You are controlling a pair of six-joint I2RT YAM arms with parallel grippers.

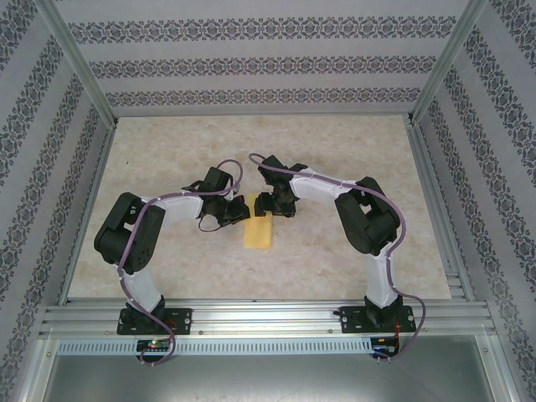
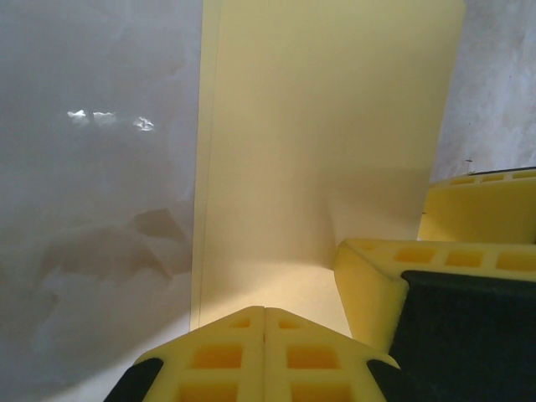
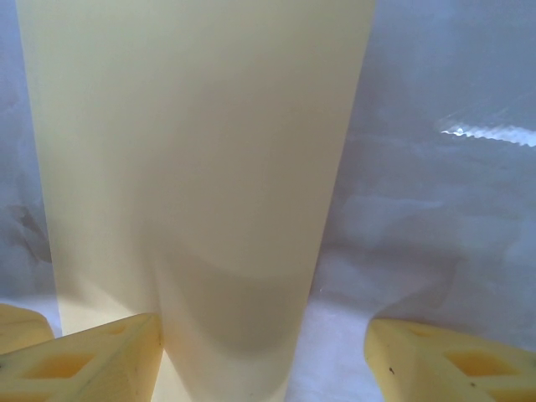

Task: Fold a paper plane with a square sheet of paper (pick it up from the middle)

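The square sheet of paper (image 1: pixel 258 234) lies on the table between the arms as a narrow yellow rectangle, doubled over on itself. My left gripper (image 1: pixel 237 211) is at its left edge, a little above the middle. In the left wrist view that gripper (image 2: pixel 265 311) is shut, fingertips pressed together over the paper (image 2: pixel 327 151), with no paper seen between them. My right gripper (image 1: pixel 270 205) is over the right edge, a little above the middle. It stands open (image 3: pixel 261 335), and the paper (image 3: pixel 193 167) lies flat between its fingers, closer to the left fingertip (image 3: pixel 109 360). The paper plane is not finished yet.
The beige tabletop (image 1: pixel 167 251) is fenced by aluminium rails, with patterned walls behind and at the sides. One of the right gripper's yellow fingers (image 2: pixel 377 280) stands close beside the left gripper's tips on the paper.
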